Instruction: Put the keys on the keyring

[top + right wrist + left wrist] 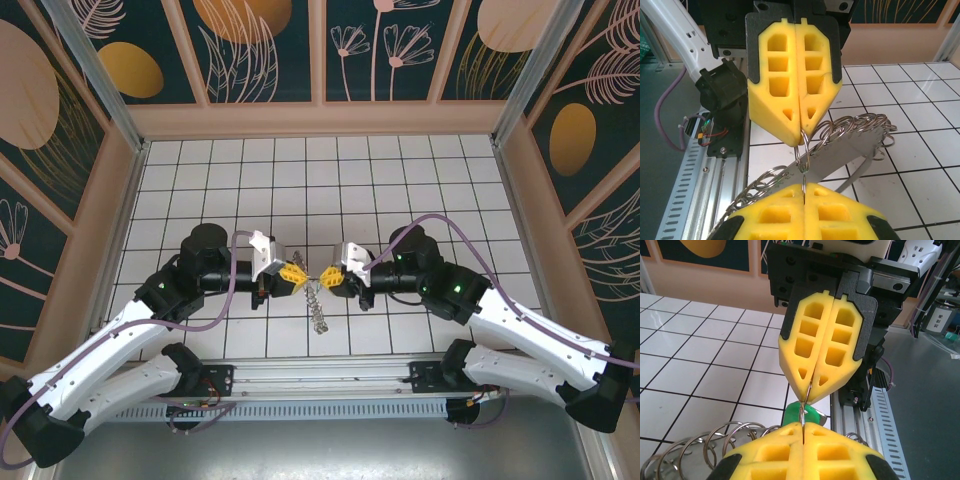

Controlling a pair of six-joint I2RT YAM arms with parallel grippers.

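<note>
- Closest in, my left claw (803, 427) is squeezed fully shut, its yellow tips pinching a thin wire ring (802, 410) seen edge-on.
- My right claw (810, 399) meets it tip to tip, also pressed fully shut on a separate thin piece of metal.
- Just behind the tips sits the green key (813, 416), touching the wire ring or very near it; I cannot tell which.
- The keyring (850, 150), a flat band strung with silvery loops, curves beneath both claws over the white tiled table (400, 180).
</note>
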